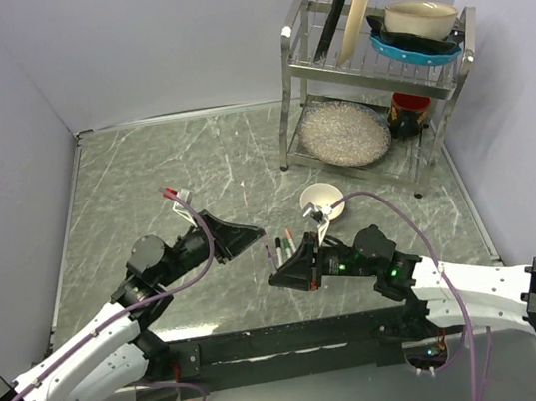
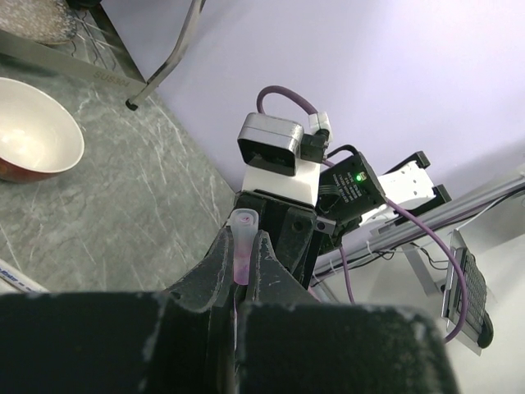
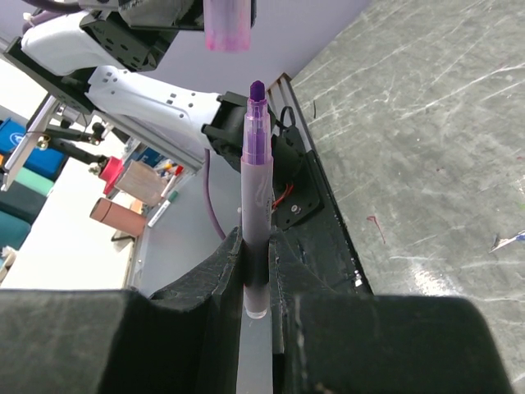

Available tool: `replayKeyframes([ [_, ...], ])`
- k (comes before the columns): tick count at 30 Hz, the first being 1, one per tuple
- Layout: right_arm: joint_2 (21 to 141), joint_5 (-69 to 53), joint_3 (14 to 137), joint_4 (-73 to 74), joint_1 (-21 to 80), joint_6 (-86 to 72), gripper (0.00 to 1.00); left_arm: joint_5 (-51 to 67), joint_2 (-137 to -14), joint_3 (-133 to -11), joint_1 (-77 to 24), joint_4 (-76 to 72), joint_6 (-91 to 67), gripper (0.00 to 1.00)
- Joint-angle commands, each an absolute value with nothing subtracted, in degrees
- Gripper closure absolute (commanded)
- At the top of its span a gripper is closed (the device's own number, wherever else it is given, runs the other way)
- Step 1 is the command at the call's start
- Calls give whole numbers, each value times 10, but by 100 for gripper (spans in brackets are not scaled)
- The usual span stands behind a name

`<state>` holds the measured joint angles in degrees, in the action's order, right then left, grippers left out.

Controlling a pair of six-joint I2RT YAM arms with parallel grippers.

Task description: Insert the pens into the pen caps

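The left tool [image 2: 244,261] is clenched on a pinkish cap [image 2: 244,223], which sticks out from between its fingers. The right tool [image 3: 256,261] grasps a purple pen [image 3: 255,156] low on its barrel, the bare tip pointing away from the tool. In the right wrist view the cap sits just beyond the pen's tip and nearly in line with it (a small gap still shows between them). Both tools face each other over the tabletop [image 1: 144,179]. Between them more pens [image 1: 279,256] lie close together. A white bowl [image 1: 323,198] sits near them, and a dish rack [image 1: 300,65] stands at the far right.
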<state>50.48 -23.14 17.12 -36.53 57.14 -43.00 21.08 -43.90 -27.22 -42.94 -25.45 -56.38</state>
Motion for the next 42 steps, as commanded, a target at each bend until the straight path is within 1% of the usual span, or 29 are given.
replayKeyframes([
  [1, 497, -220, 195, -396, 577, -426, 100, 201, -443, -279, -440, -285, -553, 99],
  [11, 490, -213, 192, -393, 577, -427, 100, 186, -435, -276, -445, -272, -547, 99],
  [42, 475, -197, 199, -377, 577, -422, 100, 193, -443, -267, -451, -265, -537, 99],
])
